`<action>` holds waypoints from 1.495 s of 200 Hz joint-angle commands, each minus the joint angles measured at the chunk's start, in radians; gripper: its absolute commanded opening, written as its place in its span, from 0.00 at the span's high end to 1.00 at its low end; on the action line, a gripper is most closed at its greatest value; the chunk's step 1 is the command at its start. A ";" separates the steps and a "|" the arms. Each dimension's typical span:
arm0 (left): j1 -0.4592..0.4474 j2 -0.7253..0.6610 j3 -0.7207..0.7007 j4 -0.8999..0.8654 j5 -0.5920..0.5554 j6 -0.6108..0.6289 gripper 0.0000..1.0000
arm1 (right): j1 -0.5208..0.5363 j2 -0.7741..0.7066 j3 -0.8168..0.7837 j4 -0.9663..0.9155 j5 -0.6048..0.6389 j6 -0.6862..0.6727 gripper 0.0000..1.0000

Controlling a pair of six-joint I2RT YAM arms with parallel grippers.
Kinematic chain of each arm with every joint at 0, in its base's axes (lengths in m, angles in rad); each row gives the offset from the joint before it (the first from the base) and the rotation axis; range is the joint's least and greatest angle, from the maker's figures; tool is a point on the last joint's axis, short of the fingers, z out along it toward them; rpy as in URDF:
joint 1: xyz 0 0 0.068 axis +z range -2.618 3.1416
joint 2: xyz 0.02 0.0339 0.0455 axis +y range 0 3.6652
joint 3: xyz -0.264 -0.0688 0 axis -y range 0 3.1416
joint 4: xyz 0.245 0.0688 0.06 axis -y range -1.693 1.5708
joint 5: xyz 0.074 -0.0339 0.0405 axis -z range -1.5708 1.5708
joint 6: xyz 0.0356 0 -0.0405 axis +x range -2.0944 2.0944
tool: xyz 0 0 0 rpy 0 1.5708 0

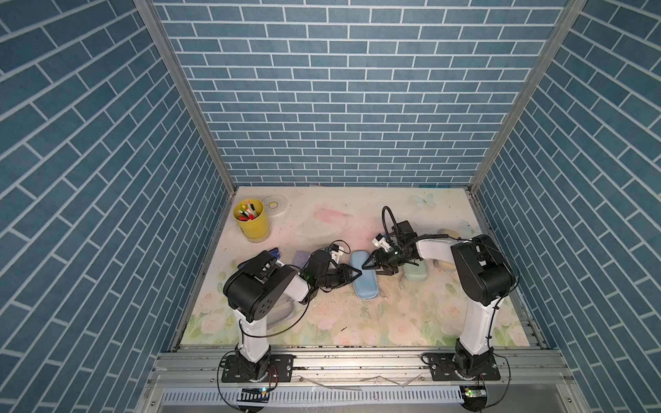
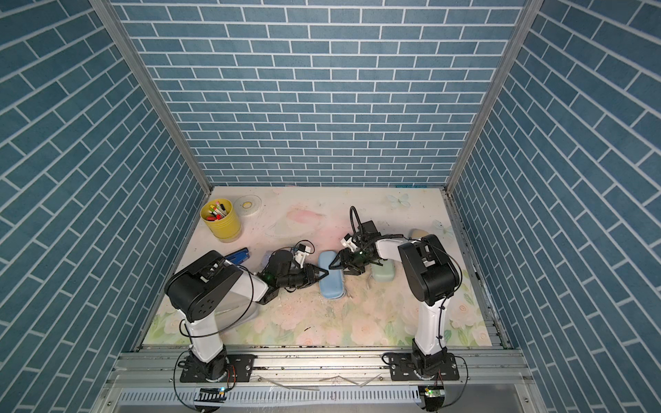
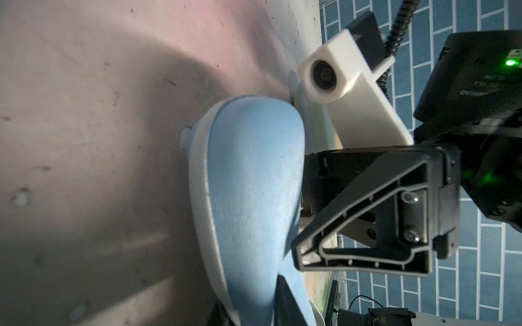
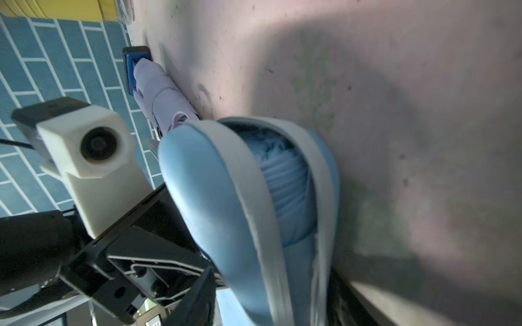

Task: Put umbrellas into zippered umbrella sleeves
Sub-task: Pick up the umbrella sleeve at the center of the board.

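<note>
A light blue zippered sleeve (image 1: 364, 282) (image 2: 332, 280) lies mid-table between both arms. In the right wrist view its lid (image 4: 214, 197) gapes and a light blue umbrella (image 4: 285, 180) shows inside. My left gripper (image 1: 355, 276) (image 3: 248, 293) is shut on the sleeve's (image 3: 248, 183) left edge, one finger above it and one below. My right gripper (image 1: 368, 265) (image 4: 271, 282) is open and straddles the right edge, with its upper finger (image 4: 197, 296) just off the lid. Left of the sleeve lies a lilac umbrella (image 4: 163, 93) (image 1: 300, 258).
A mint sleeve (image 1: 415, 273) (image 2: 382, 273) lies under the right arm, with beige pieces (image 1: 449, 234) behind it. A dark blue stapler (image 2: 239, 255) sits left of the lilac roll. A yellow cup of pens (image 1: 251, 220) and a tape roll (image 1: 274, 205) stand at the back left.
</note>
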 commanded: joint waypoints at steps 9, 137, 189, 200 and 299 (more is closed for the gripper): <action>-0.009 0.019 -0.004 -0.051 -0.010 0.057 0.86 | 0.025 0.006 -0.029 0.102 -0.084 -0.014 0.62; 0.168 -0.437 -0.040 -0.220 0.104 0.014 0.18 | -0.012 -0.294 -0.086 0.343 -0.083 0.298 0.98; 0.101 -0.421 -0.020 -0.182 0.076 -0.016 0.17 | 0.008 -0.349 -0.078 0.550 -0.073 0.506 0.98; 0.095 -0.404 -0.026 -0.117 0.072 -0.057 0.18 | 0.016 -0.359 -0.074 0.565 -0.062 0.523 0.98; 0.151 -0.406 0.003 0.052 0.093 -0.233 0.71 | -0.012 -0.479 -0.110 0.440 0.034 0.445 0.59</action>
